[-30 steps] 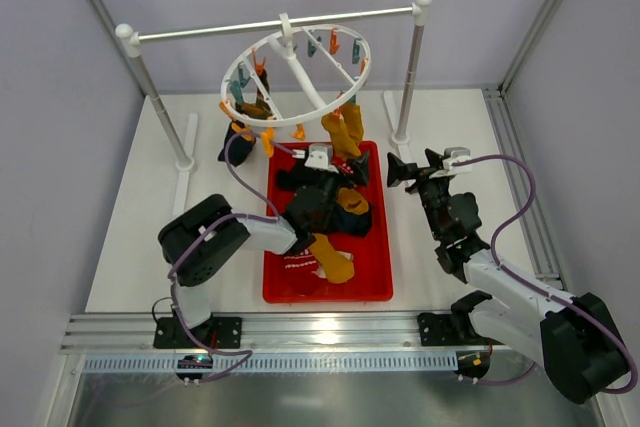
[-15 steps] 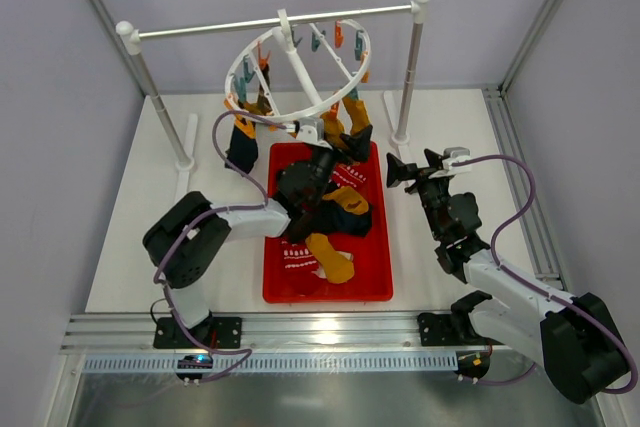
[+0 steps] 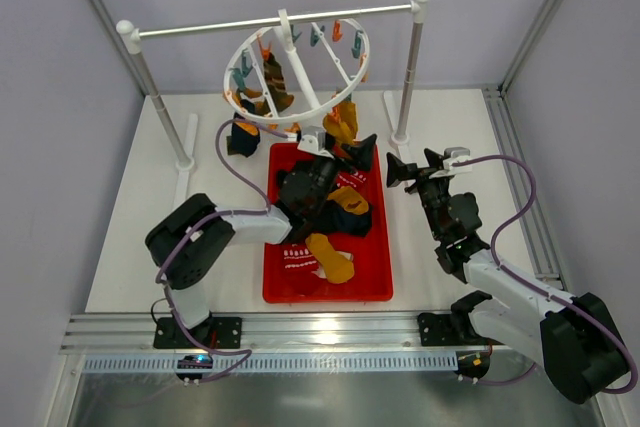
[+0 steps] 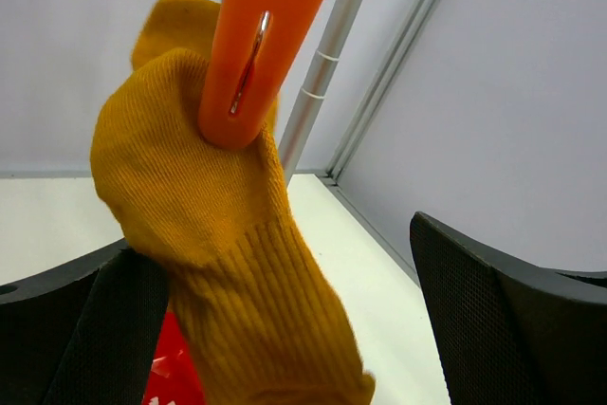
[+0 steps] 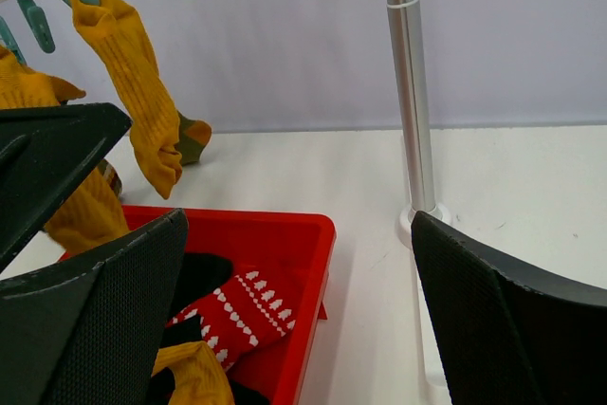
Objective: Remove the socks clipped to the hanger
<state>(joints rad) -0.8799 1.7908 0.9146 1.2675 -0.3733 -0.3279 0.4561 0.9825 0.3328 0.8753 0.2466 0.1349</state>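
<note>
The white ring hanger [image 3: 297, 72] hangs by its hook from the silver bar. A mustard sock [image 3: 341, 125] hangs from its near rim, a brown/olive sock [image 3: 273, 75] inside the ring, and a navy sock [image 3: 243, 136] at its left. My left gripper [image 3: 347, 147] is open around the mustard sock. In the left wrist view that sock [image 4: 218, 234] hangs from an orange clip [image 4: 256, 35] between the jaws of the left gripper [image 4: 285, 329], against the left finger [image 4: 85, 339]. My right gripper [image 3: 413, 169] is open and empty right of the tray; it also shows in the right wrist view [image 5: 294, 310].
A red tray [image 3: 375, 287] under the hanger holds loose socks: mustard [image 3: 330, 259], black [image 3: 300, 187] and red with white pattern [image 5: 237, 305]. The silver bar [image 3: 330, 17] rests on two posts; the right post [image 5: 410, 92] stands just beyond my right gripper.
My left gripper has risen from over the tray towards the hanger's near rim and now brackets the hanging mustard sock. The hanger has swung and turned. The right arm has not moved.
</note>
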